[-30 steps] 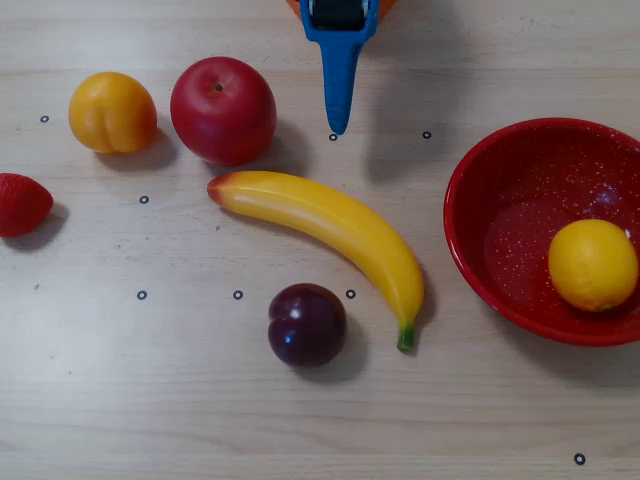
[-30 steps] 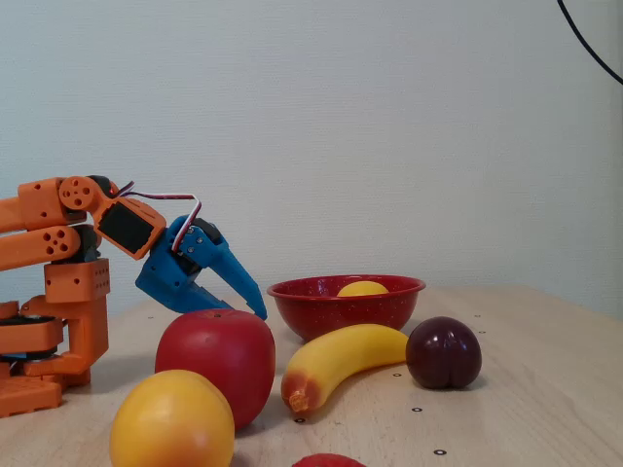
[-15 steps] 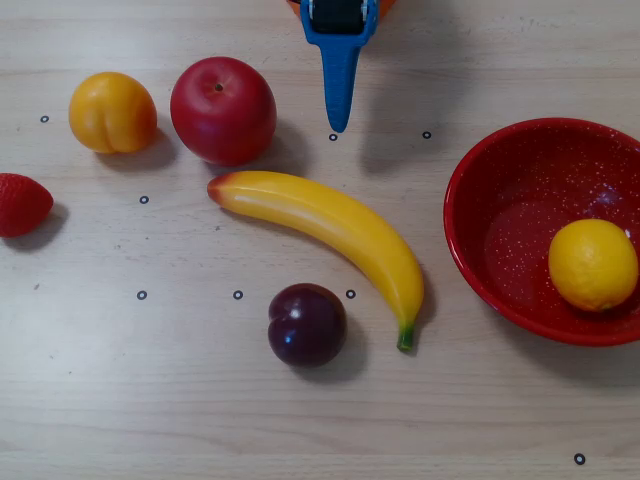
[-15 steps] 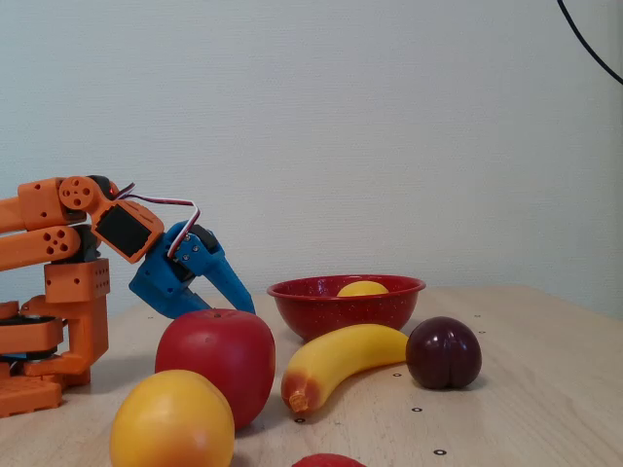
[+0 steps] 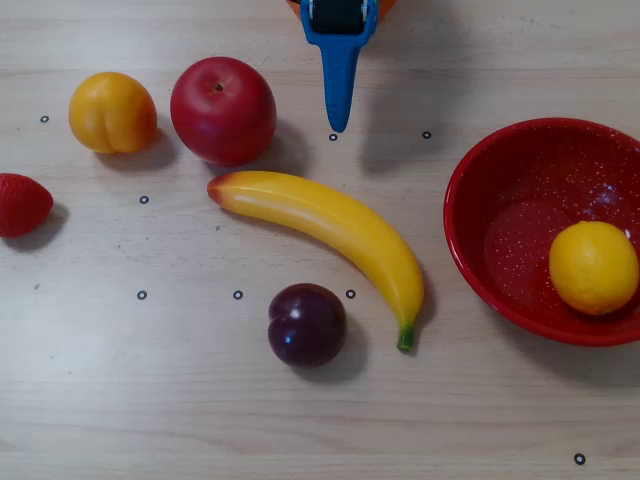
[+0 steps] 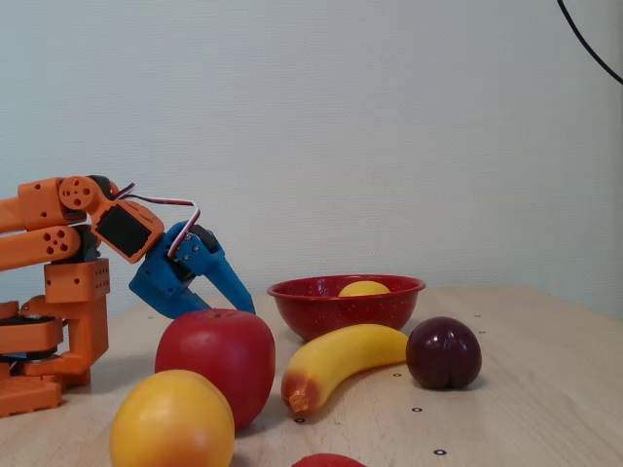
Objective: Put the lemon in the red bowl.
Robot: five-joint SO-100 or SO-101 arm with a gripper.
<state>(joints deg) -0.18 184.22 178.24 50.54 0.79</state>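
The lemon (image 5: 593,267) already sits inside the red bowl (image 5: 500,230), resting against its right-hand wall in the overhead view; in the fixed view only its yellow top (image 6: 364,288) shows above the bowl's rim (image 6: 346,285). The task looks finished, so the remaining risks lie in how the arm comes to rest.

The jaws (image 5: 338,120) stand apart and pinch nothing; in the overhead view they point down toward the desk (image 5: 200,400), well apart from the bowl and near the red apple (image 5: 222,110) and the banana (image 5: 330,225).

If the arm swings low from here, the tip could clip the apple or nudge the banana, which lies between the jaws and the bowl. A pushed banana could bump the bowl's rim. The lemon is round and lies off-centre, so a jolt to the bowl would likely roll it, though the deep wall should keep it in. The plum (image 5: 306,324), the orange-yellow fruit (image 5: 112,112) and the strawberry (image 5: 20,204) seem out of harm's way.
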